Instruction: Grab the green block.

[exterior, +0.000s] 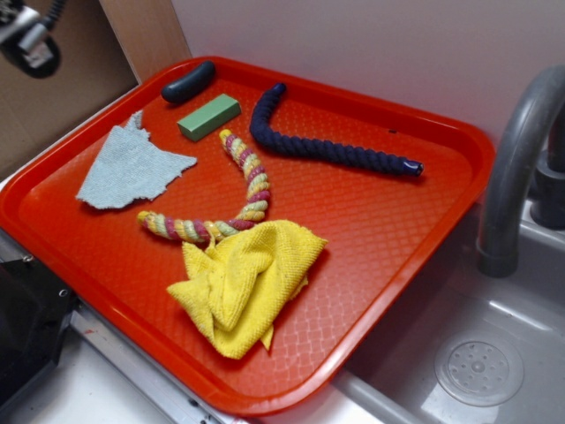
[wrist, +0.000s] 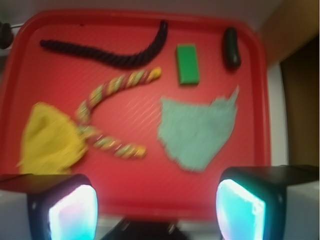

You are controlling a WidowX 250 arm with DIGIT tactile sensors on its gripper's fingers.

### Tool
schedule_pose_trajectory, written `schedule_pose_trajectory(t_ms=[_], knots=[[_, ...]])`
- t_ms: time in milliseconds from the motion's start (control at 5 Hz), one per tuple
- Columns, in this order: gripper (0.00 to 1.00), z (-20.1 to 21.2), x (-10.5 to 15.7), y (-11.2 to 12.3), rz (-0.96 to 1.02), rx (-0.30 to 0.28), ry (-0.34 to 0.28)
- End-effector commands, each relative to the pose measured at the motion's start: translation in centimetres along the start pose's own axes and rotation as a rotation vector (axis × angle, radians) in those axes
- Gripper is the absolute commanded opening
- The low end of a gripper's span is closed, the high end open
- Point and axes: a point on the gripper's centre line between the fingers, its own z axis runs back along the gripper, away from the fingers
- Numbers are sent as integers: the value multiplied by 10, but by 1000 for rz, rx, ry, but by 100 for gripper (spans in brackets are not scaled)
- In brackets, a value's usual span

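The green block (exterior: 208, 117) lay flat in the upper left of the exterior frame on the red tray (exterior: 415, 230), between a dark oblong piece (exterior: 187, 81) and a navy rope (exterior: 327, 146). The wrist view showed the gripper (wrist: 156, 210), spread wide and empty, low in frame above a grey cloth (wrist: 197, 132); there the block (wrist: 187, 63) sat upper centre.

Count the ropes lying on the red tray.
2. A dark navy twisted rope lies along the back of the red plastic tray; a multicoloured yellow-pink braided rope curves mid-tray, its bend touching the yellow cloth.
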Motion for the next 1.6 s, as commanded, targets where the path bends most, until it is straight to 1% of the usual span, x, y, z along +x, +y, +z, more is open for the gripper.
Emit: schedule_pose_trajectory(t_ms=[0, 200, 400, 600, 800, 1000, 1200, 1400], knots=[[100, -38, 46, 40, -14, 62, -85], [100, -67, 63, 54, 41, 75, -83], [100, -93, 79, 65, 59, 59, -60], [100, -115, 86, 69, 73, 63, -33], [100, -142, 95, 71, 47, 8, -5], [100, -158, 98, 62, 0, -72, 12], [100, -175, 101, 53, -60, -93, 37], [100, -184, 103, 48, -80, -91, 56]])
